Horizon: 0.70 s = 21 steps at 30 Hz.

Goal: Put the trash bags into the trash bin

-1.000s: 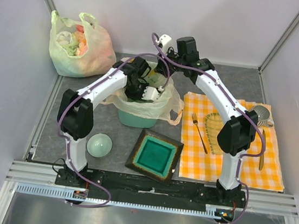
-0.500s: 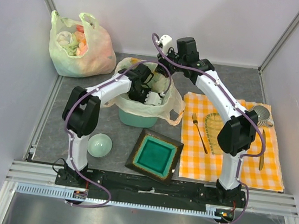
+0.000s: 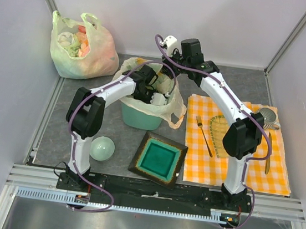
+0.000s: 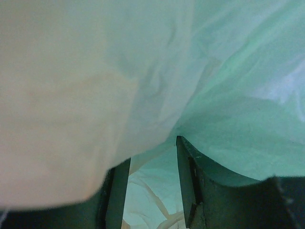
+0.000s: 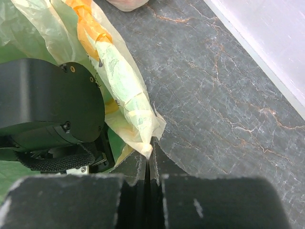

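Observation:
The mint-green trash bin (image 3: 138,121) stands mid-table. The peach-cream trash bag (image 3: 167,109) lines it and hangs over its rim. My left gripper (image 3: 156,97) is down inside the bin. In the left wrist view it (image 4: 152,186) is open, with bag film (image 4: 95,71) lying over the jaws and the green bin wall (image 4: 238,95) showing through. My right gripper (image 3: 169,66) is at the bin's back rim. In the right wrist view it (image 5: 148,155) is shut on a bunched edge of the bag (image 5: 119,81), beside the left arm's black wrist (image 5: 47,105).
A yellow-green bag stuffed with orange material (image 3: 83,44) sits at the back left corner. A pale green bowl (image 3: 102,148) and a square teal dish (image 3: 158,159) lie in front of the bin. A yellow checked cloth (image 3: 237,158) with a fork (image 3: 203,134) lies to the right.
My left arm has swung right and its gripper has moved further across inside the bin. The bag has pulled tighter over the rim. My right arm has not moved.

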Motion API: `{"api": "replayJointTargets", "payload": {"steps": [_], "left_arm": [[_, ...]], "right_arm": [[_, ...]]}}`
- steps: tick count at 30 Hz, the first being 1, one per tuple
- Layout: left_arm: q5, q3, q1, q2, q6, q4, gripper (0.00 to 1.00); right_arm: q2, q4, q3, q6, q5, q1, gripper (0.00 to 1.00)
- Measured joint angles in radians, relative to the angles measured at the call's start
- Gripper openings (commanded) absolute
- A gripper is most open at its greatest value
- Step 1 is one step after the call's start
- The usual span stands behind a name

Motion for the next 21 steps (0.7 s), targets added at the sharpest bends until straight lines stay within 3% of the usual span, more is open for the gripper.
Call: {"api": "replayJointTargets", "payload": {"steps": [9,21], "left_arm": [[-0.036,0.011,-0.002,-0.089,-0.061,-0.055,0.56],[-0.002,-0.134,-0.003,-0.387,-0.151,0.144,0.61]], "right_arm": [[-0.022,0.034,-0.040,-0.012,0.015,0.005,0.00],[-0.051,0.073,-0.083,-0.036,0.013,0.014,0.00]]}}
